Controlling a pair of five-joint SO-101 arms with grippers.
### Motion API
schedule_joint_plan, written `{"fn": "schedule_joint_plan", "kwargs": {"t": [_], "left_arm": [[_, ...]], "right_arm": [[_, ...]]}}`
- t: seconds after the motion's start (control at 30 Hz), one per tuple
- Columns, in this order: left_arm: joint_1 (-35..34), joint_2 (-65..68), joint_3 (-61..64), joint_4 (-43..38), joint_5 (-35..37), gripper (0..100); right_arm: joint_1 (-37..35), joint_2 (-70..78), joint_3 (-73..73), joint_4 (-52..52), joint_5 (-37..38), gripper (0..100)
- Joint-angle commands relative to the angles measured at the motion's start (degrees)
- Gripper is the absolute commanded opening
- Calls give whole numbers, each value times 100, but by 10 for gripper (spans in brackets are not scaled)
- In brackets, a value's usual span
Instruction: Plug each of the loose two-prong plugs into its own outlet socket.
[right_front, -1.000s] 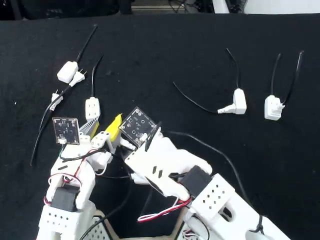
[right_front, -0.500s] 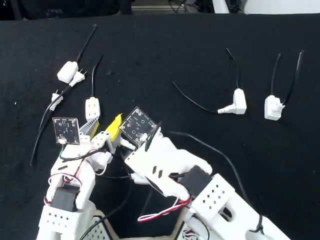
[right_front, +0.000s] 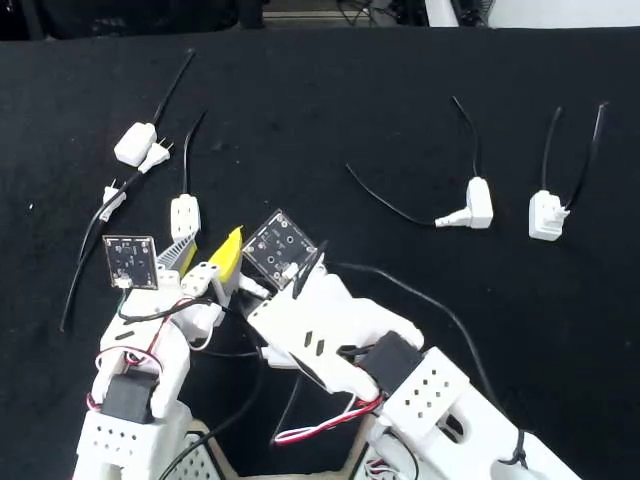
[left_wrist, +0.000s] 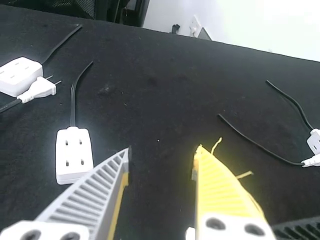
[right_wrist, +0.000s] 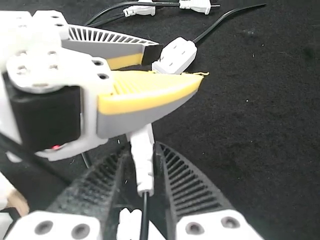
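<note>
My right gripper (right_wrist: 143, 150) has its black ribbed fingers shut on a white two-prong plug (right_wrist: 142, 159) with a black cord; in the high view that plug (right_front: 250, 287) shows just behind my left gripper (right_front: 210, 240). My left gripper (left_wrist: 161, 152) is open, its grey and yellow fingers spread with nothing between them, its yellow finger (right_wrist: 150, 92) right in front of the held plug. A white outlet socket (right_front: 183, 215) lies just beyond the left fingertips, also seen as the socket (left_wrist: 73, 155) in the left wrist view. A second socket (right_front: 134, 143) lies farther left beside a loose plug (right_front: 157, 155).
Another small plug (right_front: 113, 197) lies at the left with its cord trailing toward the near edge. On the right lie two white outlet sockets, each with a plug in it and two black cords. The black table's middle is bare.
The right wrist has shifted slightly up and away, and the held plug's white body now shows a little more beside the left gripper. The left arm has stayed still.
</note>
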Motion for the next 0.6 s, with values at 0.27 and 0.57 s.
{"fn": "schedule_joint_plan", "kwargs": {"t": [0.27,0.57], "left_arm": [[-163,26,-154,105,-35,212],[-470,26,-356,141,-44,212]], "right_arm": [[114,-251,57,-246,264,11],[1345,-251,716,-123,598,11]]}}
